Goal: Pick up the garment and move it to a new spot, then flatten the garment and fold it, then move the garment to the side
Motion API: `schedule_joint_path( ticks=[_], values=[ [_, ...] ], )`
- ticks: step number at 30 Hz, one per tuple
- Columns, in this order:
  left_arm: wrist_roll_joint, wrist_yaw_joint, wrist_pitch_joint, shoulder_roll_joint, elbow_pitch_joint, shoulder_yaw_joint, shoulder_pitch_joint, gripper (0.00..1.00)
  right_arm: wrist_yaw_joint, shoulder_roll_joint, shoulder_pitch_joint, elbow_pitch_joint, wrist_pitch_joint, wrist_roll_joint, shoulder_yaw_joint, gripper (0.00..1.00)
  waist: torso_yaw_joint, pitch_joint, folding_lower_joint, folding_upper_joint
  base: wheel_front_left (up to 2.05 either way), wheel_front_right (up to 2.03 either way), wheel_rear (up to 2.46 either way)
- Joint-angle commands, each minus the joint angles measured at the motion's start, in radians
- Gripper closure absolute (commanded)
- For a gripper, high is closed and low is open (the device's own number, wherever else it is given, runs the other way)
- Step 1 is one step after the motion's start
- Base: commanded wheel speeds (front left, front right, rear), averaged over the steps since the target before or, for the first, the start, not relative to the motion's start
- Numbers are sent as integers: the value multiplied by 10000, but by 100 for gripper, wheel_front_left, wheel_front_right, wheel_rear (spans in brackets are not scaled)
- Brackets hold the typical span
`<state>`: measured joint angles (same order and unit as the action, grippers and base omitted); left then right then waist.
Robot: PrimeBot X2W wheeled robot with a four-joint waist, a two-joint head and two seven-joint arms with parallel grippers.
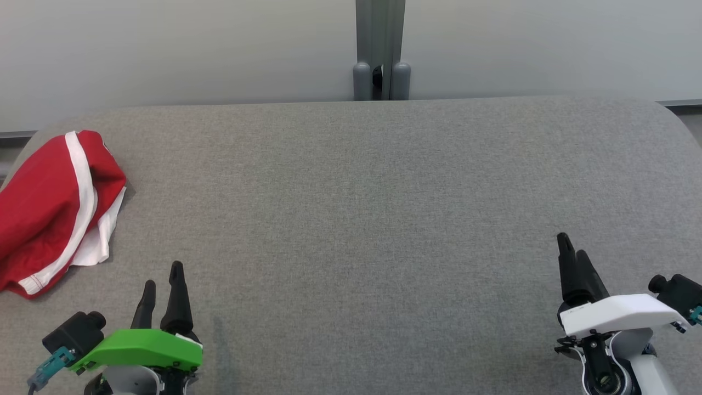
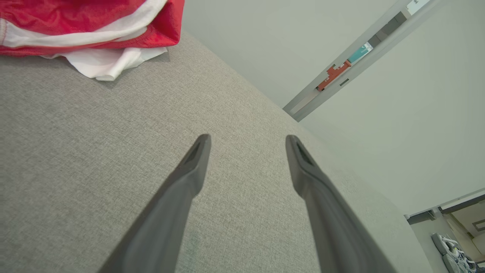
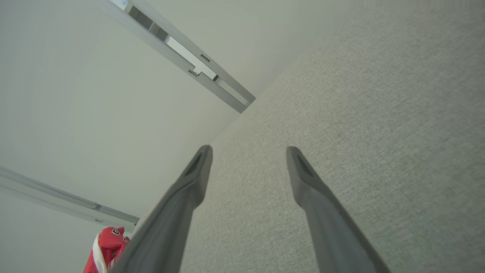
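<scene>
The garment (image 1: 52, 206) is red with white stripes and a white lining, lying bunched at the far left edge of the grey table (image 1: 362, 219). It also appears at the top left of the left wrist view as the garment (image 2: 87, 26), and small at the bottom left of the right wrist view as the garment (image 3: 108, 248). My left gripper (image 1: 163, 275) stands open near the front left, a little right of and nearer than the garment, with nothing between its fingers. At the front right, my right gripper (image 1: 573, 245) is open and holds nothing, far from the garment.
A grey post (image 1: 380, 49) stands behind the table's far edge against a pale wall. The table has rounded far corners. Shoes (image 2: 452, 250) lie on the floor past the table in the left wrist view.
</scene>
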<state>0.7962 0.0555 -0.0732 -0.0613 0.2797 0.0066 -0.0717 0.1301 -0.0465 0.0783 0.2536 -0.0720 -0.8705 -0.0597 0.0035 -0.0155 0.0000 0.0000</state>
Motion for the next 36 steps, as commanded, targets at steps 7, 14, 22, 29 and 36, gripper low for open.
schedule_joint_path(
  ticks=[7, 14, 22, 29, 36],
  values=[
    [-1084, -285, -290, -164, -373, -158, -204, 0, 5, -13, 183, -470, -306, 1275, -146, 0, 17, -23, 0, 0, 0, 0, 0],
    [-1855, -421, -496, -159, -501, -269, -108, 0, 5, -6, 179, -608, -512, 2132, -82, 0, 3, -22, 0, 0, 0, 0, 0],
    [-2736, -553, -723, -156, -220, -362, 27, 0, 6, -14, 153, -398, -734, 3025, -27, 0, -35, -14, 0, 0, 0, 0, 0],
    [-3750, -655, -945, -187, -189, -481, 52, 0, 6, -24, 88, -337, -956, 3911, 22, 0, -35, 11, 0, 0, 0, 0, 0],
    [-4413, -649, -1116, -188, -299, -574, 213, 0, 7, -31, 73, -324, -1133, 4603, 90, 0, -66, 13, 0, 0, 0, 0, 0]
  ],
)
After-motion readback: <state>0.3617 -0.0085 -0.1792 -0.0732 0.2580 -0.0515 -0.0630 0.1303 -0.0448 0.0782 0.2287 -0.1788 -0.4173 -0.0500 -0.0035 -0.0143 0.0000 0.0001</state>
